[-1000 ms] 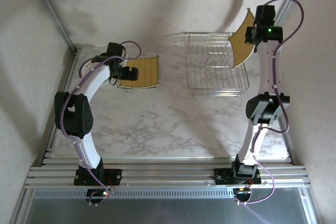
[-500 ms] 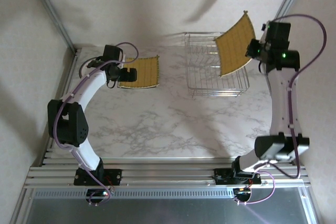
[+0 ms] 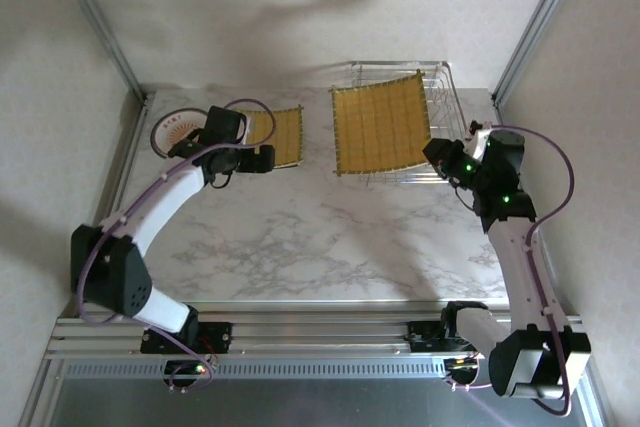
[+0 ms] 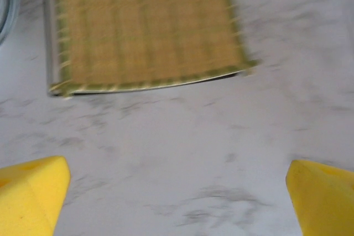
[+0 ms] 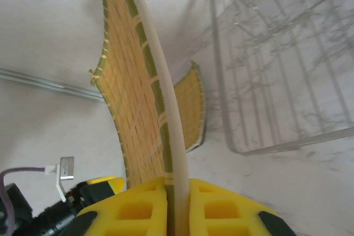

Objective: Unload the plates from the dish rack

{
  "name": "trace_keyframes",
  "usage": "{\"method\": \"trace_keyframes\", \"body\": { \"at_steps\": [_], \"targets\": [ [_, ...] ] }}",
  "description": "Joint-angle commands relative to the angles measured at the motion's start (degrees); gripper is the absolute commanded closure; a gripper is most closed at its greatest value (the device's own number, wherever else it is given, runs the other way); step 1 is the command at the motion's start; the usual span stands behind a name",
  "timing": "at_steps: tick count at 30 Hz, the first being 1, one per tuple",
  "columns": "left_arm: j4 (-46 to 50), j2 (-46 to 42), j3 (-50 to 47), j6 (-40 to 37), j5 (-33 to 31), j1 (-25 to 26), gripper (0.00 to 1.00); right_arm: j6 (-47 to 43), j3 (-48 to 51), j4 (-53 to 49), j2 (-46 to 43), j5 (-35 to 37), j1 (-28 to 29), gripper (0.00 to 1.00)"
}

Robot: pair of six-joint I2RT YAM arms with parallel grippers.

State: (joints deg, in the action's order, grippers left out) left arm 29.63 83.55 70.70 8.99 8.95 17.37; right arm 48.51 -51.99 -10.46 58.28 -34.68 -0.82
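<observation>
I judge that the unloading is almost finished. At the far left, one round plate (image 3: 172,132) with a red pattern in the centre lies flat on the desk (image 3: 330,237), so it is already out. Just beside it on the right, the left fingers (image 3: 260,159) hang over the desk, spread fully wide and holding nothing. Under and behind them lies one yellow square plate (image 3: 283,136), flat on the desk, also done.

More to the right, the second yellow square plate (image 3: 378,127) is in the air, in front of the left part of the dish rack (image 3: 445,97), and it touches neither the rack nor the desk. The right fingers (image 5: 146,205) are closed tightly on its right edge. This plate is lifted out but not yet put down, so what remains, in my opinion, is to bring it to the desk and let it go.

The part of the rack that I see has only bare wires. The rest is hidden behind the lifted plate, so I cannot tell whether something is left there.

My count: three plates, one round and two yellow square; one rack.
</observation>
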Motion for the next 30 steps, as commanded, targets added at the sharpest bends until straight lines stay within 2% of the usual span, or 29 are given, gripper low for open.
{"method": "trace_keyframes", "body": {
  "at_steps": [1, 5, 7, 10, 13, 16, 22, 25, 30],
  "targets": [
    [-10.5, -5.2, -3.0, 4.3, 14.9, -0.1, 0.0, 8.0, 2.0, 18.1, -2.5, -6.6, 0.3, 1.0],
    [-19.6, -4.6, -6.2, 9.5, 31.1, -0.1, 0.0, 10.6, 4.0, 23.5, -0.3, -9.0, 0.9, 1.0],
    [-25.6, -4.0, -8.5, 12.9, 35.8, -0.1, 0.0, 10.5, 3.8, 24.3, 1.1, -10.1, 1.5, 1.0],
    [-32.6, -2.6, -10.0, 17.0, 39.6, -0.1, 0.01, 9.4, 2.6, 24.2, 3.0, -11.3, 2.7, 1.0],
    [-37.2, -1.3, -10.2, 20.0, 41.3, -0.1, 0.03, 7.2, 0.1, 22.8, 5.7, -13.4, 4.3, 1.0],
    [-40.3, -0.6, -10.2, 21.7, 41.8, -0.2, 0.05, 2.8, -3.3, 16.3, 7.7, -14.0, 6.0, 1.0],
    [-45.2, 0.0, -11.0, 24.6, 40.5, -0.7, 0.15, -2.0, -8.0, 9.2, 11.7, -14.9, 7.7, 1.0],
    [-48.0, 0.4, -12.4, 26.2, 40.2, -0.9, 0.24, -2.2, -9.0, 9.1, 13.0, -15.3, 8.2, 1.0],
    [-52.6, 0.6, -14.5, 28.7, 39.9, -1.0, 0.5, -2.7, -10.3, 8.5, 14.0, -14.2, 8.8, 1.0]
  ]
}}
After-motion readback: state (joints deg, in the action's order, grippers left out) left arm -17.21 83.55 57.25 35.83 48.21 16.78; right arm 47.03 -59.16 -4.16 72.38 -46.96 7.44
